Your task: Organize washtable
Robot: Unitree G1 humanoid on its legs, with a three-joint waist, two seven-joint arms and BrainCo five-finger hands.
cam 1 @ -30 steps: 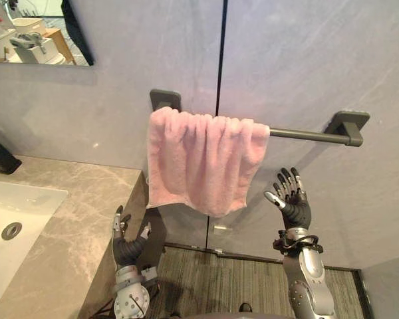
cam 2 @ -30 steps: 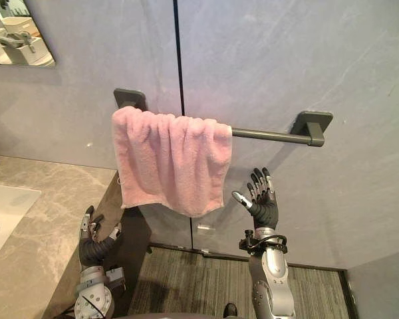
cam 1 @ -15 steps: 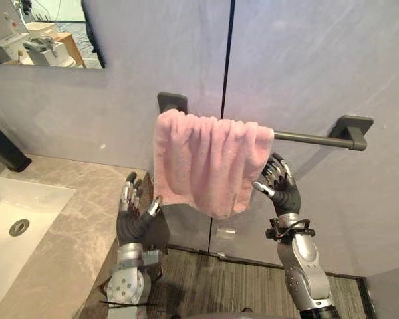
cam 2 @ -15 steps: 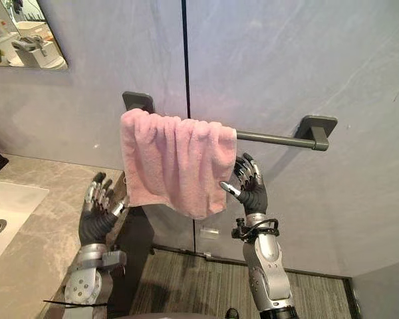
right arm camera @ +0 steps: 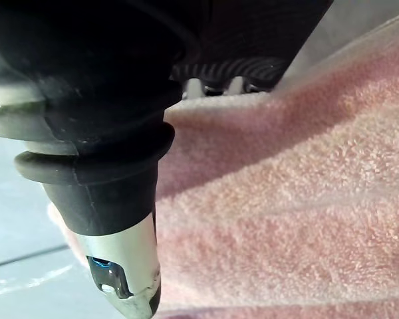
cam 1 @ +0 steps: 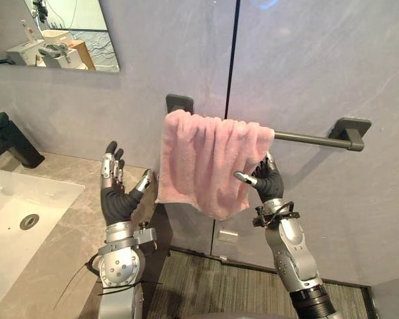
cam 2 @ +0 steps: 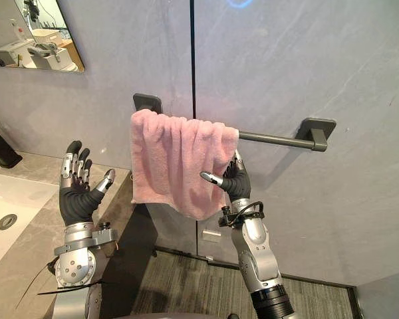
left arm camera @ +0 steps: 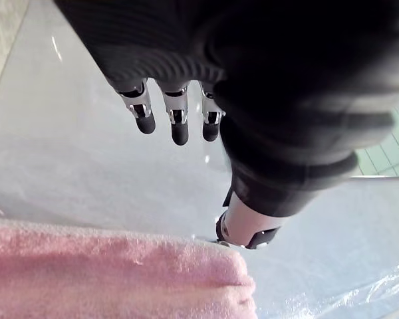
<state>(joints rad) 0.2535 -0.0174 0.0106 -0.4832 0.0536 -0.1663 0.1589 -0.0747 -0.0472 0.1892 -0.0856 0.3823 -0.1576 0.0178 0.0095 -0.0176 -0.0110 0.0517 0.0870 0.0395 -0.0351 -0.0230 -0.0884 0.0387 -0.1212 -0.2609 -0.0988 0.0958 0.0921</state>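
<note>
Now I am resting my right hand [cam 1: 267, 186] at the edge of the towel [cam 1: 199, 159], and I cannot tell its grip; my left hand [cam 1: 116, 199] is spread open beside the towel. Tugging risks sliding it off.

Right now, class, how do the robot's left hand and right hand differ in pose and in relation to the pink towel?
The left hand is open, fingers straight and upright, while the right hand is partly hidden by the pink towel. The left hand stands beside the towel's left edge; the right hand is against its right edge. Both are raised to towel height.
</note>
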